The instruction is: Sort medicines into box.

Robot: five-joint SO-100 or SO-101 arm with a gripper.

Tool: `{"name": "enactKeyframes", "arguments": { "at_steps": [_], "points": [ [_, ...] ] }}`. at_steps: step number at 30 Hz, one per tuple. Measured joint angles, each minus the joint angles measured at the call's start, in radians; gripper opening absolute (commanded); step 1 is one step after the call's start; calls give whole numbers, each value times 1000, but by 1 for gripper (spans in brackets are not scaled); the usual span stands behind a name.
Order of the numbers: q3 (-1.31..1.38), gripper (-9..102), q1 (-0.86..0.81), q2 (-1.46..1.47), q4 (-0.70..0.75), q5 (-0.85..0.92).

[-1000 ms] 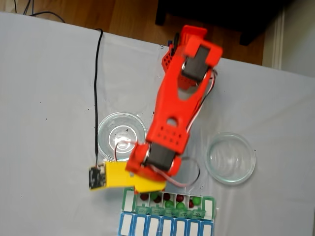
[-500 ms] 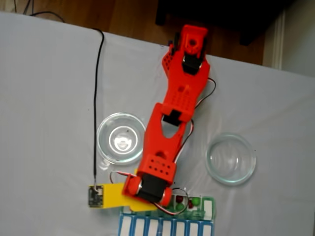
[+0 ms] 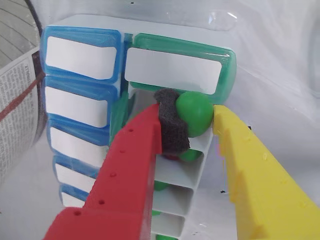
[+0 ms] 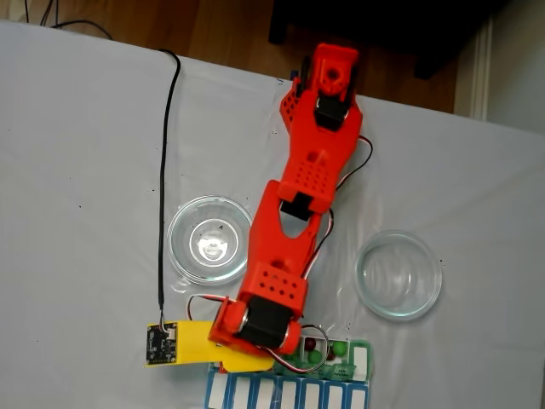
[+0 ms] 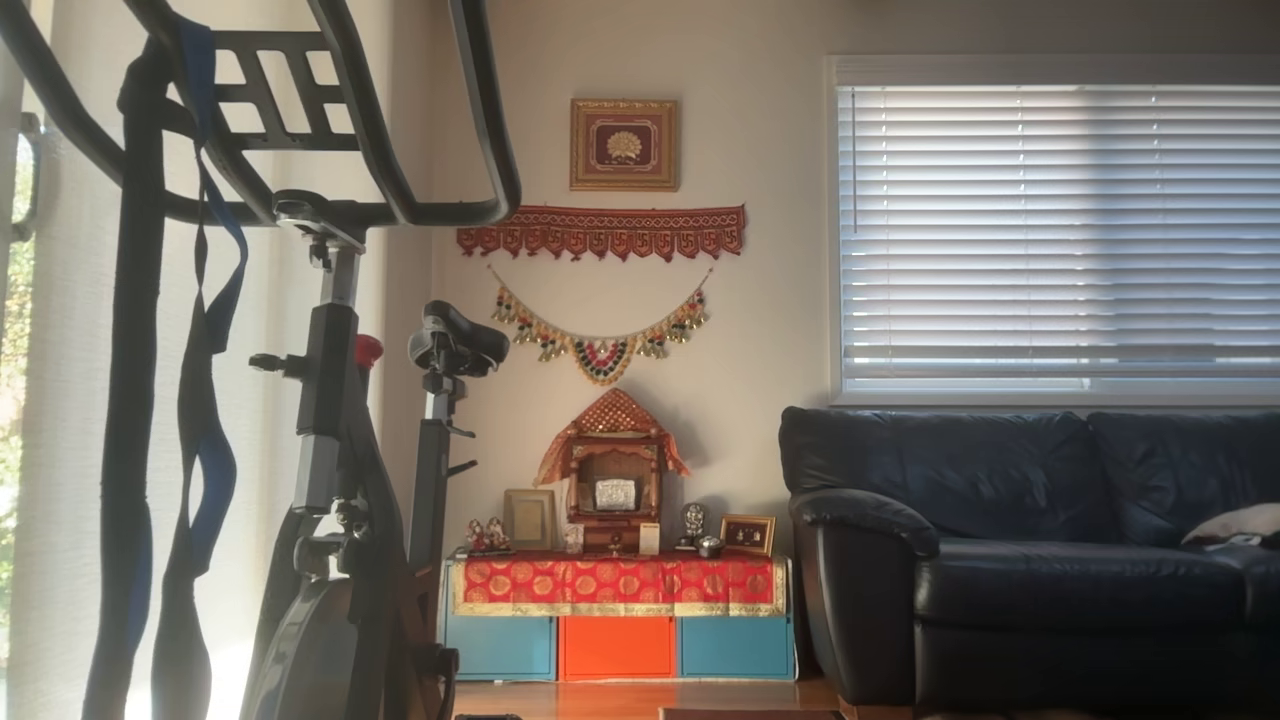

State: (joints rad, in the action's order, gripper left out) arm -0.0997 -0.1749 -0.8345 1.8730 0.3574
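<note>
In the wrist view my gripper [image 3: 196, 118] hangs over the first open compartment of the green pill organizer [image 3: 222, 75], right below the closed white-labelled end lid. A glossy green pill [image 3: 195, 112] sits pinched between the dark foam pad [image 3: 170, 122] on the red finger and the tip of the yellow finger [image 3: 227, 135]. More green pills [image 3: 192, 154] lie in the compartments below. In the fixed view the red arm [image 4: 289, 247] reaches down over the left part of the organizer [image 4: 364, 358]. A dark red pill [image 4: 311, 345] and a green pill [image 4: 339, 347] show in its uncovered compartments.
The blue row with white lids [image 3: 80, 57] adjoins the organizer [image 4: 281, 394]. Two round clear dishes [image 4: 210, 239] [image 4: 398, 274] stand on the white table on either side of the arm. A black cable [image 4: 163, 170] runs down the left. Printed paper [image 3: 15, 110] lies beyond the blue row.
The arm has stretched out and come down over the organizer, now covering its left compartments. The yellow wrist part has slid down and to the left.
</note>
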Motion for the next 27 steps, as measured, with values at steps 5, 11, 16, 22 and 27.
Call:
{"name": "enactKeyframes", "arguments": {
  "at_steps": [5,11,16,22,27],
  "points": [
    [-169,1,-9,-104,0,26],
    [-253,1,-11,-169,0,60],
    [-232,1,-11,-169,0,63],
    [-86,1,-11,-120,0,51],
    [-52,1,5,-74,0,40]
  ]
}}
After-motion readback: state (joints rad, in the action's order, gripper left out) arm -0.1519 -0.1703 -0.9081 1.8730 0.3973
